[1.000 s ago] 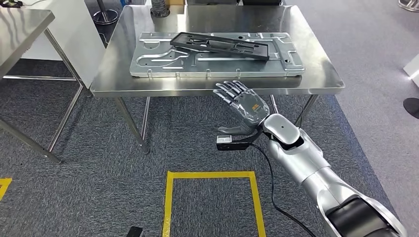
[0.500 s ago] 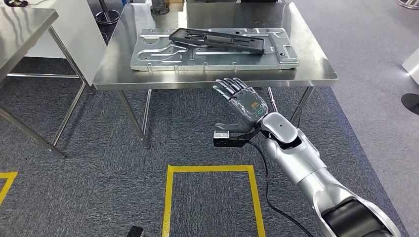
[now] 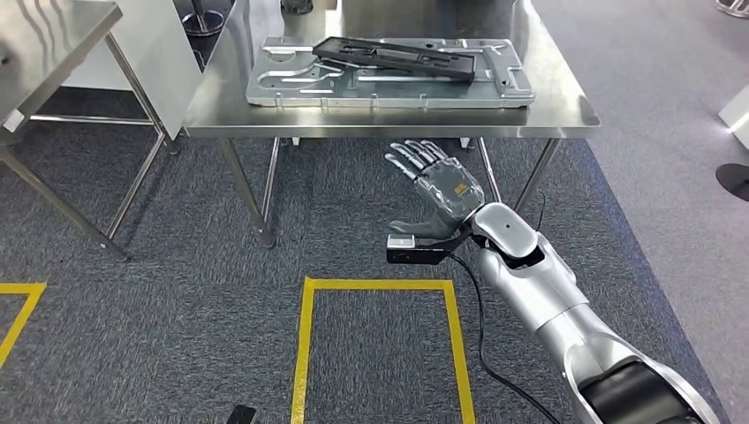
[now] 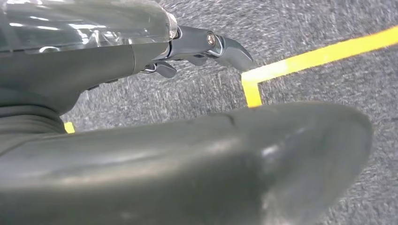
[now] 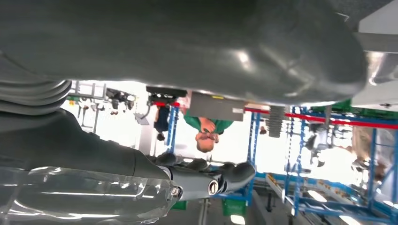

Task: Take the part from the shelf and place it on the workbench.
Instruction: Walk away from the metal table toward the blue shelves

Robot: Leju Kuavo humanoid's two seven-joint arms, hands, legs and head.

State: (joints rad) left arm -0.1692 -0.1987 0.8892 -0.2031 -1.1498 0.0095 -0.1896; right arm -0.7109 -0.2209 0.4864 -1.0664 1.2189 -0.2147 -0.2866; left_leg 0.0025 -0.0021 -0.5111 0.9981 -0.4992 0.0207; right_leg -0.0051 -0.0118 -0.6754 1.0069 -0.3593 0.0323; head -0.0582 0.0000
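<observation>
Flat black slotted part (image 3: pixel 397 58) (long, narrow) atop ribbed steel plate (image 3: pixel 291 91)

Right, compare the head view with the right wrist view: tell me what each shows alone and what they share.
Head view alone: a black part lying on top of the grey plate, and yellow floor tape. Right wrist view alone: blue racks and a person in green beyond the fingers. Both: the steel table, the grey plate on it, and the right hand, holding nothing, fingers apart.

Head view looks down at the workbench (image 3: pixel 565 110); wrist views sit close behind each hand.
</observation>
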